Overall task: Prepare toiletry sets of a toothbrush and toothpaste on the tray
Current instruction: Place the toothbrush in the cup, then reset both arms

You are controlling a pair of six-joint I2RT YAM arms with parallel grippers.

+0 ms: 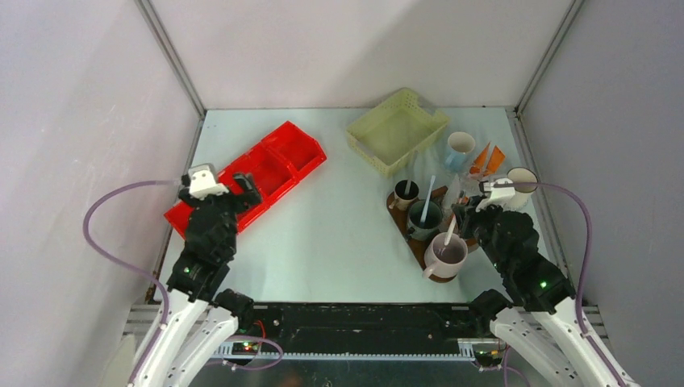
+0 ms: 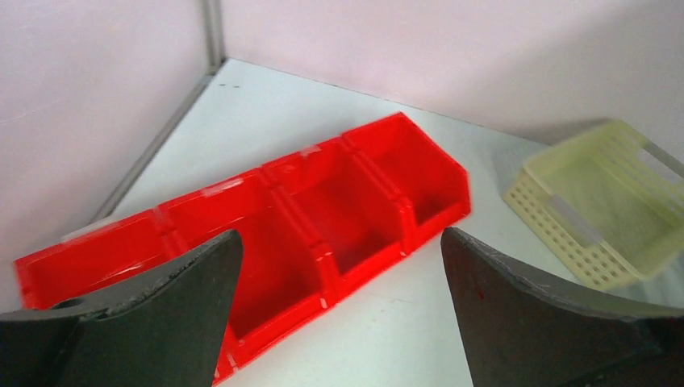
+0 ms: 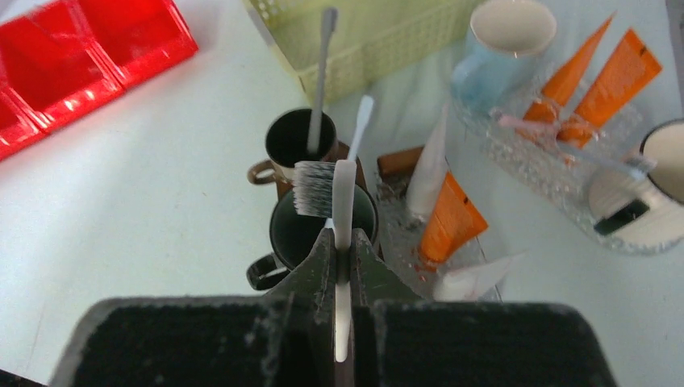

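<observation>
Pale lilac-grey walls box in a smooth, pale desk [image 1: 339, 234]. On its right side I see the tray [image 1: 413, 240], a dark wooden oval. Its long axis runs diagonally, with the far end toward the middle of the desk and the near end toward my right arm. Three mugs stand in a row along it, each with a slim brush standing in it. The small dark brown mug [image 1: 406, 195] is farthest, the dark green mug [image 1: 425, 218] is in the middle, and the mauve-grey mug [image 1: 445, 256] is nearest.

My right end effector [image 3: 343, 242] is pressed together on a white toothbrush [image 3: 344, 189], pinching the thin plastic handle partway along. In the wrist view the brush's long axis runs straight out from the fingers. Its head is outermost and the dark grey bristles are turned to the left. The head shows against the dark green mug's rim, but I cannot tell whether it touches.

Just right of the mugs, an orange tube [image 3: 452, 218] and a white tube [image 3: 427, 169] lie side by side on a clear, knobbly dish. Both are flat wedges with their long axes pointing away from the arm.

My left end effector [image 2: 340, 242] is spread wide with nothing between its matte black fingers. It hangs near the glossy red bin [image 2: 323, 201]. The pale yellow mesh basket [image 2: 597, 201] sits beyond.
</observation>
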